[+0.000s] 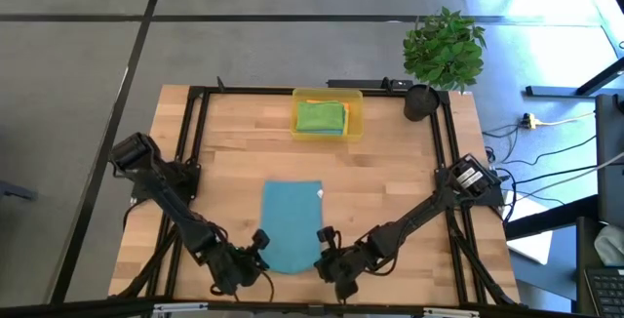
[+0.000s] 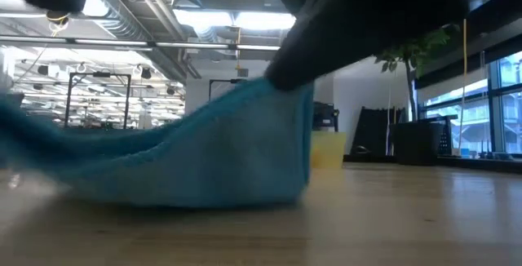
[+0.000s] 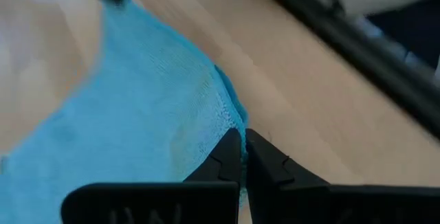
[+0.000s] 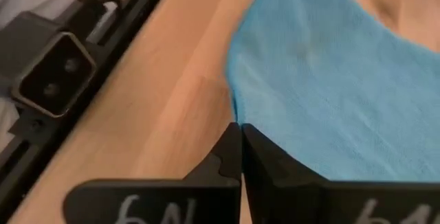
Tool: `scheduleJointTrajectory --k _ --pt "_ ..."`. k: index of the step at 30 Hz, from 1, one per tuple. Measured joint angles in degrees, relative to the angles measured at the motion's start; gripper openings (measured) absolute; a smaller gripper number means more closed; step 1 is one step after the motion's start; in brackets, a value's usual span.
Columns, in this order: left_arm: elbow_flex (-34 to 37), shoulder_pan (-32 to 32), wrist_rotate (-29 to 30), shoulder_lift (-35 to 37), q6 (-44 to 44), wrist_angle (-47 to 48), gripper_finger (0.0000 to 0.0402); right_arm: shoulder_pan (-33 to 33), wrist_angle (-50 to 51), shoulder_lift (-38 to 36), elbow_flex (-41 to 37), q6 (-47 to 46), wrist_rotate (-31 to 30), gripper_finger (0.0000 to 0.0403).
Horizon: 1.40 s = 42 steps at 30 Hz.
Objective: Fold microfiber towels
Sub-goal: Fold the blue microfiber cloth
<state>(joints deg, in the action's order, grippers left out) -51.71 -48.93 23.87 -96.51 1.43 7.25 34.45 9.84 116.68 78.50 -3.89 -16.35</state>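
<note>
While both arms reach in low, the light wooden slatted table (image 1: pixel 390 177) carries everything. Teal-blue rectangular microfiber towel (image 1: pixel 291 225) lies flat at table's middle toward the near edge, near corners pinched up. Translucent yellow plastic tray (image 1: pixel 355 115) sits at table's far edge w/ a green folded microfiber towel (image 1: pixel 320 116) on top of the stack inside; orange edge peeks under it. Green leafy plant in dark pot (image 1: pixel 444 50) stands at table's far right corner. Left gripper (image 3: pixel 242 157) is clamped on towel's near left corner; right gripper (image 4: pixel 239 150) is clamped on near right corner.
</note>
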Motion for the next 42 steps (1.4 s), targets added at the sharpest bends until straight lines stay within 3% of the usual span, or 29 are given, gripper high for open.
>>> scheduleJointTrajectory --k 5,12,16,20,30,42 --pt "5.89 1.86 0.32 8.55 0.49 -1.32 0.0000 -2.96 0.55 -0.51 -2.93 -0.14 0.42 0.0001" --pt "21.09 6.48 -4.33 20.30 4.34 -13.51 0.0000 -7.56 -17.94 -5.08 -14.60 1.08 5.65 0.0001" --pt "26.09 9.08 -4.06 25.00 4.46 -16.96 0.0000 -10.54 -26.55 -8.69 -21.73 0.75 5.48 0.0000" --pt "29.41 13.43 -3.90 28.87 1.71 -16.92 0.0000 -13.77 -32.09 -12.10 -28.22 -1.73 1.15 0.0000" --pt "33.50 29.26 -7.15 31.57 -3.29 -17.01 0.0000 -21.28 -35.72 -10.31 -33.03 -7.86 -3.52 0.0000" --pt "33.67 39.99 -7.93 30.32 -5.36 -16.21 0.0000 -25.81 -34.70 -9.94 -32.68 -10.87 -6.52 0.0000"
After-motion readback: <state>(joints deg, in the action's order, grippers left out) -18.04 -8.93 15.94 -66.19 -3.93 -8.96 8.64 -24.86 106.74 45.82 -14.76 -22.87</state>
